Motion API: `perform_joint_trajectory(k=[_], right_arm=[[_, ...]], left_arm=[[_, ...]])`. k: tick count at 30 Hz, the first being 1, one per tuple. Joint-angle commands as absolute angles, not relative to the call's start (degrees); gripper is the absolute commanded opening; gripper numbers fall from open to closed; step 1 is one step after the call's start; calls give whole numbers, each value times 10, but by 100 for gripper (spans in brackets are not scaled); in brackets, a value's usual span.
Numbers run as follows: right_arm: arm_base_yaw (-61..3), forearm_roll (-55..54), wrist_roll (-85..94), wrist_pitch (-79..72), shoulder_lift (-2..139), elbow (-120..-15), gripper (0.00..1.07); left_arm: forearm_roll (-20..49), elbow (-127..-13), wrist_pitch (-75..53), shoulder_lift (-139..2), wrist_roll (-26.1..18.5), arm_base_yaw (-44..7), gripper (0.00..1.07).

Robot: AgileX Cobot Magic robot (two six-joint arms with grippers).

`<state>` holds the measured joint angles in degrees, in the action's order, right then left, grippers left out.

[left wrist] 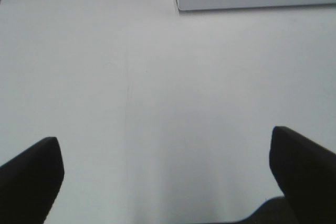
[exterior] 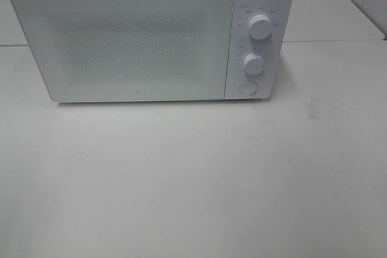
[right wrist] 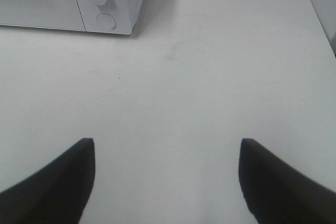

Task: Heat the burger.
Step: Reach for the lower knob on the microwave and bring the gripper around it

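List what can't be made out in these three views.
- Inside of the microwave, exterior high view: the closed speckled door hides it.
- The burger: in no view; inside or off frame, cannot tell.
- Markings around the dials, exterior high and right wrist views: too small and blurred to read.
- The left gripper and right gripper: wrist views show only open fingertips, cut off by the edge; the exterior high view shows neither.
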<state>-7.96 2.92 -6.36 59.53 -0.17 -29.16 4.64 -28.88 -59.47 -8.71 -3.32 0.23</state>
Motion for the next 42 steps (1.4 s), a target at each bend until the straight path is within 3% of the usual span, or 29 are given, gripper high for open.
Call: perform_joint_trajectory(k=[1,7,31,42], right_arm=[[-75,30,-60,594,-17,-291,74],[-75,30,-60,594,-17,-291,74],[-77,24,-62,587,18,-297,74],[-77,9,-62,391,129,-283,74]], left_arm=[[36,-286,-595,-46,-11,3,100],[36,-286,-595,19,-11,3,100],[40,-286,-594,15,-13,3,100],[40,-286,-594,15,-13,3,100]])
